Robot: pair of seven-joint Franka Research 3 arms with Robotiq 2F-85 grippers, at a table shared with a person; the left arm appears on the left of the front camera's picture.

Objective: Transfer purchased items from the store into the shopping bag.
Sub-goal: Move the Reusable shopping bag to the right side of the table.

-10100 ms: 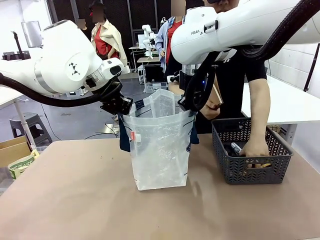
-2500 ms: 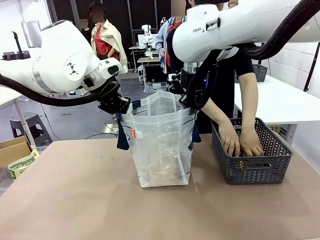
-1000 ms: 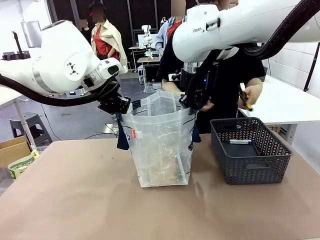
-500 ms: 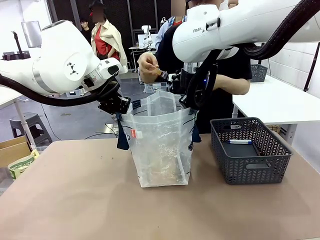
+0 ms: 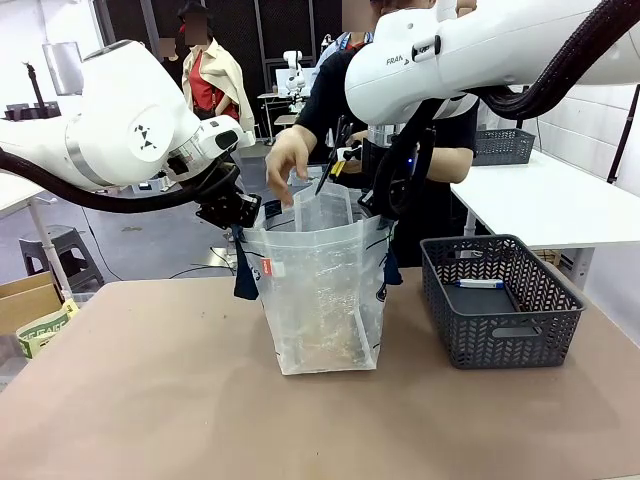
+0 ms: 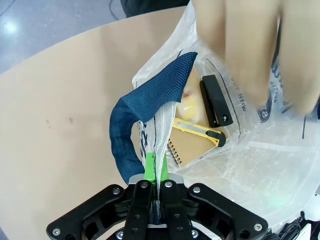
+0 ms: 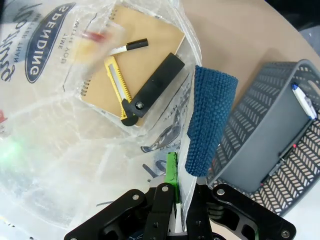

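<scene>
The shopping bag (image 5: 320,290) stands upright mid-table, its mouth held wide. My left gripper (image 5: 240,215) is shut on its left rim beside a navy handle (image 6: 145,115); my right gripper (image 5: 385,208) is shut on the right rim by the other handle (image 7: 210,120). A person's hand (image 5: 290,160) hovers over the mouth, empty. On the bag's floor lie purchased items: a brown notebook (image 7: 155,40), a yellow cutter (image 7: 117,80), a black bar (image 7: 157,82) and a small white pen (image 7: 129,46). The green pads (image 6: 150,167) pinch the plastic.
A dark grey mesh basket (image 5: 500,335) stands right of the bag with a white and blue pen (image 5: 478,284) in it. The brown table (image 5: 150,400) stretches in front. A cardboard box (image 5: 30,300) sits off the left edge; a white table (image 5: 560,200) stands back right.
The person's hand has come from the basket side over to the bag's mouth and lowered, now empty. Both arms and the bag have stayed still.
</scene>
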